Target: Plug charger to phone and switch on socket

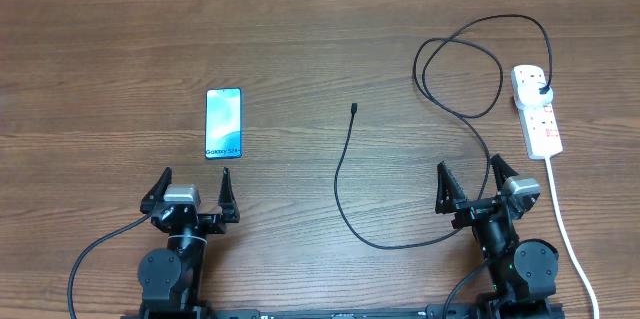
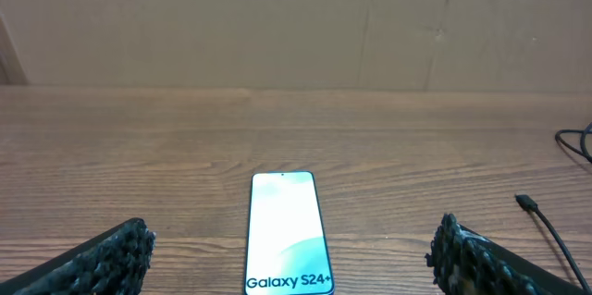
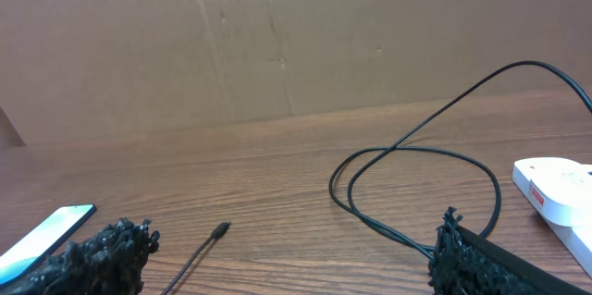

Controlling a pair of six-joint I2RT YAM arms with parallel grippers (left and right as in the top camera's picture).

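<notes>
Evidently, the charger [image 1: 354, 110] is plugged into the socket [image 1: 537, 114] but not yet joined to the phone [image 1: 223, 123], and the left gripper [image 1: 195, 176] and right gripper [image 1: 468, 166] are held spread apart, empty.

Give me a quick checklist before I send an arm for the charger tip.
1. Open and empty, left gripper and right gripper: ok.
2. The phone flat, screen up, untouched: ok.
3. The charger tip lying free, apart from the phone: ok.
4. The charger plug in the socket: ok, looks seated.
5. Socket switch on: cannot tell.
6. The cable clear of the arms: not ok, it seems to run under the right gripper.
</notes>
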